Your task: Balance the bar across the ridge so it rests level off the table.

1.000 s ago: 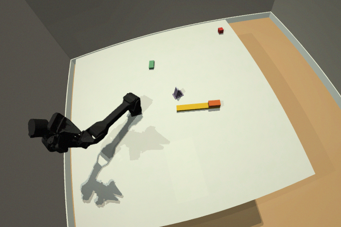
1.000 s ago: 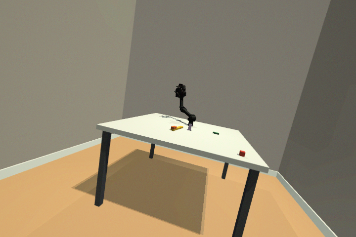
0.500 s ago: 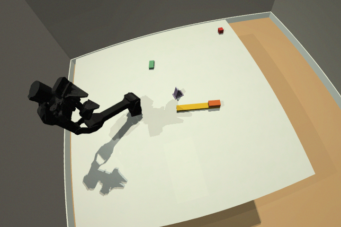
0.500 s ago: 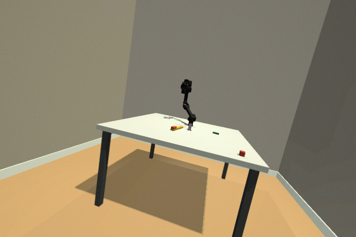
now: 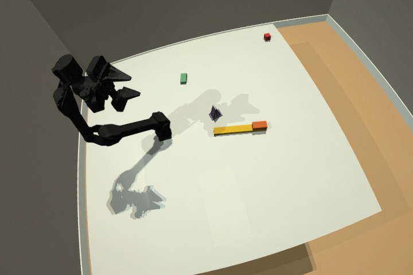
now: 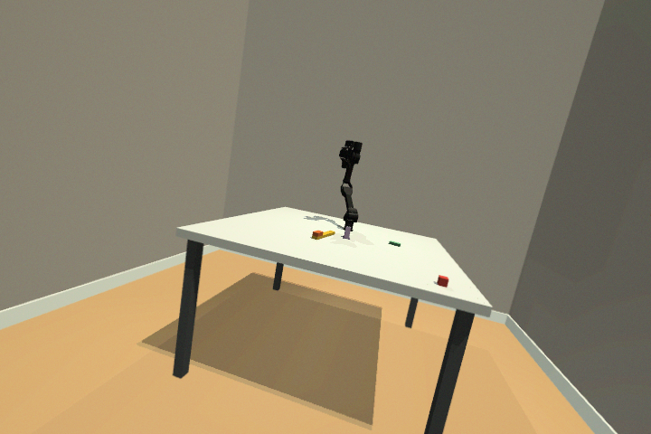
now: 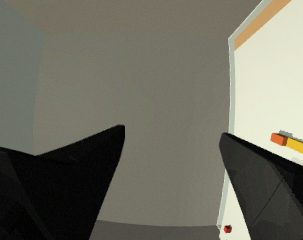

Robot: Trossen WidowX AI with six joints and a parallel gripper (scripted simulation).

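The yellow bar (image 5: 233,129) (image 6: 327,234) (image 7: 298,146) lies flat on the white table, with an orange block (image 5: 259,125) (image 6: 316,233) (image 7: 278,139) on one end. The small dark purple ridge (image 5: 215,113) (image 6: 346,232) stands upright on the table beside the bar's plain end, apart from it; nothing rests on it. My gripper (image 5: 135,86) (image 7: 173,135) is open and empty, raised high above the table, well away from the bar and the ridge. In the exterior view the fingers are too small to make out.
A green block (image 5: 183,78) (image 6: 394,243) lies on the table (image 5: 295,181) (image 6: 265,232), on the far side of the ridge from the bar. A red cube (image 5: 267,36) (image 6: 442,280) (image 7: 227,228) sits near a table corner. The arm's shadows fall across the table, partly around the ridge.
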